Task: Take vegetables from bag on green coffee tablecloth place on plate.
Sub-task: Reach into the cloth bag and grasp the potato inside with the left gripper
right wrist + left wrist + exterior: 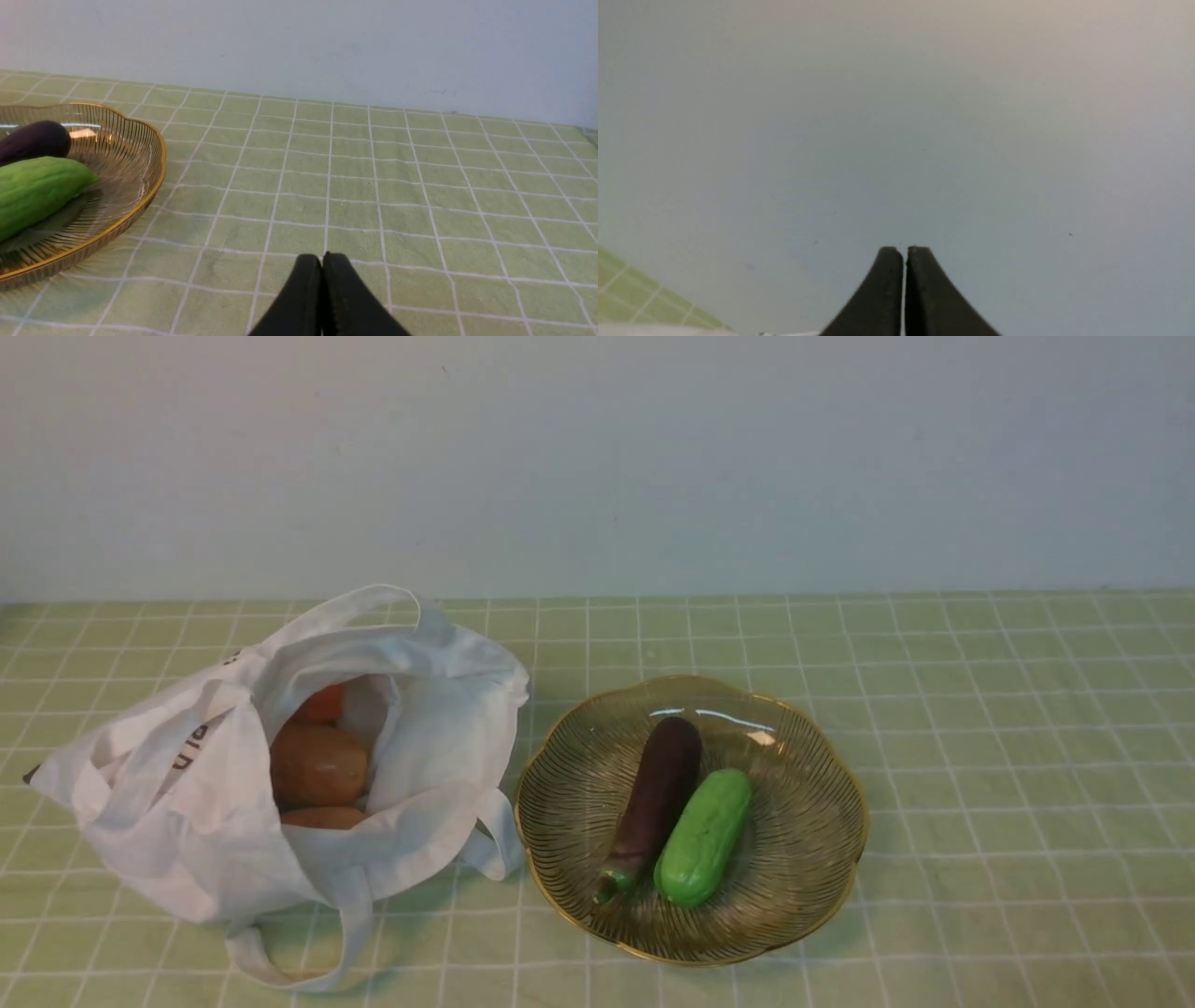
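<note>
- Left pincer (pixel 905 254) and right pincer (pixel 322 261): both narrow, tips together, gripping nothing.
- Plate (pixel 794 859): landmark, holding green vegetable (pixel 704 838) and eggplant (pixel 658 793).
- White bag (pixel 448 728): left of plate, vegetables (pixel 319 765) inside.
- Wall (pixel 597 467): beyond plate.

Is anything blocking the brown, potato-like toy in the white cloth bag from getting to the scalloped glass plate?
Yes: the white cloth bag's side wall and rim stand between the brown, oval toy potato and the scalloped amber glass plate. Beyond the bag, nothing visible blocks it.
</note>
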Controlling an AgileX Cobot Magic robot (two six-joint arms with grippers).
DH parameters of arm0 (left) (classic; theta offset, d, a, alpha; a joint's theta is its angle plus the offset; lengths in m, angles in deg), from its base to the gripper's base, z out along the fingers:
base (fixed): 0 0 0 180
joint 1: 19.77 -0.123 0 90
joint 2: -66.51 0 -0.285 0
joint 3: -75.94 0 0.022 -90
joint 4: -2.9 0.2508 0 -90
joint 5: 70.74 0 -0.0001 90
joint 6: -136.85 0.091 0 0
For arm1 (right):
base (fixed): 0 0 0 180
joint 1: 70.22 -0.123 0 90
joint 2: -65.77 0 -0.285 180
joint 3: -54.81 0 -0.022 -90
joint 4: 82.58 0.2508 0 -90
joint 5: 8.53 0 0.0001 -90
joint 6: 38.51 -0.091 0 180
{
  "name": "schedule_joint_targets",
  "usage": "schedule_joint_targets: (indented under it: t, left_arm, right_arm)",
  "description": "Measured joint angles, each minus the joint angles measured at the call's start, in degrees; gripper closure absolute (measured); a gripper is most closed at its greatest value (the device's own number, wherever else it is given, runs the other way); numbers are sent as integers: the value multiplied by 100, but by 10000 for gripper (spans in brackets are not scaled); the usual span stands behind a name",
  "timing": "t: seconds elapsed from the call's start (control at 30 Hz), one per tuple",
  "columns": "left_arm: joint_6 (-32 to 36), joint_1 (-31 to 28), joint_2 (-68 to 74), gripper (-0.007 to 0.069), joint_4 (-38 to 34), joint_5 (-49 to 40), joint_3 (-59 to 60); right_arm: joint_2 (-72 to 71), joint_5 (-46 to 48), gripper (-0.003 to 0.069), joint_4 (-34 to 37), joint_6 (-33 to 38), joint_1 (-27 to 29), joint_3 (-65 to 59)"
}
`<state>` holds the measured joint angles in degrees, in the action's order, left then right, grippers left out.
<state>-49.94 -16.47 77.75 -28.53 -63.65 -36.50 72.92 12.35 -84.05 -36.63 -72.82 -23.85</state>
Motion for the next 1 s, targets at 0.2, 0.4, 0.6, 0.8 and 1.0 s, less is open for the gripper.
schedule_joint_targets:
  t: [0.2,0.4,0.6,0.8,1.0]
  left_arm:
    - [578,0,1746,629,1109,-2250,-1986]
    - [2075,0,4678,629,1458,-5533,-4226]
    - [3637,380,6871,629,1271,-6552,-5376]
    - [3753,1442,8490,629,1970,-6810,-6261]
    - [3057,1788,9648,629,3352,-7150,-7042]
  right_arm:
    - [0,0,673,0,0,0,0]
    - [0,0,673,0,0,0,0]
    - [0,0,673,0,0,0,0]
    - [0,0,673,0,0,0,0]
    - [0,0,673,0,0,0,0]
